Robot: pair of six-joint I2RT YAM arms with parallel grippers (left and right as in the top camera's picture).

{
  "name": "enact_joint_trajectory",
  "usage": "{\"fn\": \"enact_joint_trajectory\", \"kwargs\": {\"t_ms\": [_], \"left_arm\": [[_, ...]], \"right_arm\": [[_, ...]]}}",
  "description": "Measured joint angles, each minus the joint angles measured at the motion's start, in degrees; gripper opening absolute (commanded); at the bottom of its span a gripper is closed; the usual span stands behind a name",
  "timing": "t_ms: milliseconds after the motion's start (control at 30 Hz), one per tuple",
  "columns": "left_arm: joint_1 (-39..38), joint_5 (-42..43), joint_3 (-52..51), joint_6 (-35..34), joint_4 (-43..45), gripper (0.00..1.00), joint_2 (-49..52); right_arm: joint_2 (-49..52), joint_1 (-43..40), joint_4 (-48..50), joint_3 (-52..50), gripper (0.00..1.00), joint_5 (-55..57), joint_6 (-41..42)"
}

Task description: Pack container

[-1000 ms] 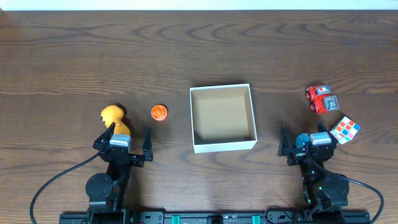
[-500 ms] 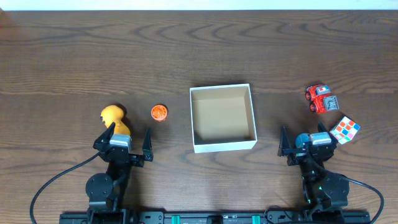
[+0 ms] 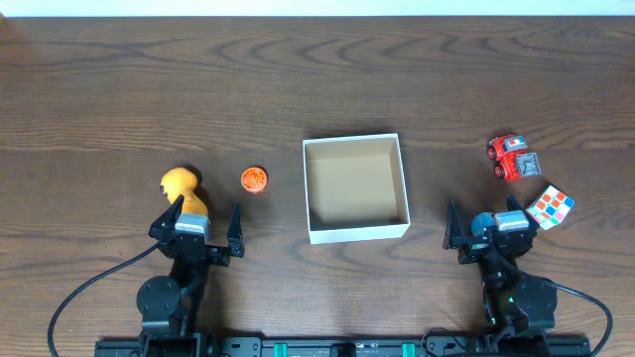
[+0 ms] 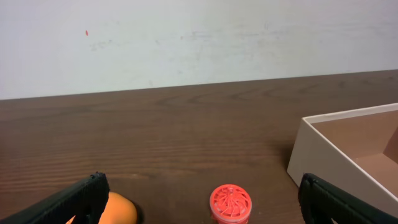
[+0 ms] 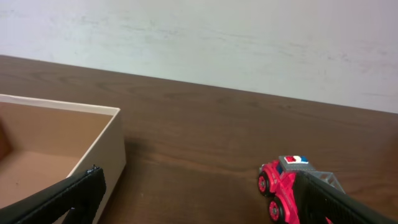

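Note:
The container (image 3: 310, 188), a shallow white box with a tan bottom, sits open and empty at the table's middle; it also shows in the left wrist view (image 4: 323, 158) and the right wrist view (image 5: 93, 152). An orange toy (image 3: 182, 187) and a small red round toy (image 3: 254, 179) lie left of it. A red toy truck (image 3: 512, 157) and a colourful cube (image 3: 551, 207) lie right of it. My left gripper (image 3: 197, 230) is open and empty, just near of the orange toy. My right gripper (image 3: 488, 226) is open and empty, near of the truck.
The table is dark brown wood. A white wall runs behind its far edge (image 4: 199, 43). The red round toy (image 4: 231, 203) and the orange toy (image 4: 121, 210) show between my left fingers; the truck (image 5: 281, 186) shows beside my right finger.

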Motion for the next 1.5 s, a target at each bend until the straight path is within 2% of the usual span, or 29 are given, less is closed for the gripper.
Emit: {"fn": "enact_joint_trajectory", "kwargs": {"t_ms": [133, 233, 367, 467, 567, 733, 867, 1000, 1200, 1500], "left_arm": [[0.0, 0.0, 0.0, -1.18, 0.09, 0.98, 0.0], [0.0, 0.0, 0.33, -4.7, -0.83, 0.98, 0.04], [0.0, 0.22, 2.27, -9.75, -5.09, 0.98, 1.44], [0.0, 0.33, 5.57, -11.61, -10.49, 0.98, 4.57], [0.0, 0.44, 12.74, -12.83, -16.76, 0.98, 9.68], [0.0, 0.46, 25.77, -13.33, -26.88, 0.98, 20.31], [0.0, 0.46, 33.94, -13.49, -36.17, 0.98, 30.51], [0.0, 0.46, 39.69, -13.53, -41.51, 0.98, 38.71], [0.0, 0.48, 42.21, -13.53, -43.01, 0.98, 44.0], [0.0, 0.48, 42.21, -13.53, -43.19, 0.98, 44.26]], "right_arm": [[0.02, 0.0, 0.0, 0.0, 0.99, -0.13, 3.93], [0.39, 0.0, -0.22, 0.02, 0.99, -1.4, 8.07], [2.43, 0.0, -3.89, 1.84, 0.99, -2.43, 11.17], [6.43, -0.04, -9.09, 6.91, 0.99, -3.06, 12.22], [11.72, -0.59, -13.46, 14.45, 0.99, -3.04, 12.52], [24.63, -4.42, -26.43, 30.27, 0.99, -3.02, 13.16], [37.27, -9.29, -40.89, 42.51, 0.99, -3.13, 15.06], [50.9, -14.47, -53.99, 55.54, 0.99, -4.0, 15.87], [62.58, -17.14, -60.92, 66.82, 0.99, -2.86, 16.94], [71.95, -26.34, -62.12, 67.93, 0.99, 4.66, 20.22]]}}
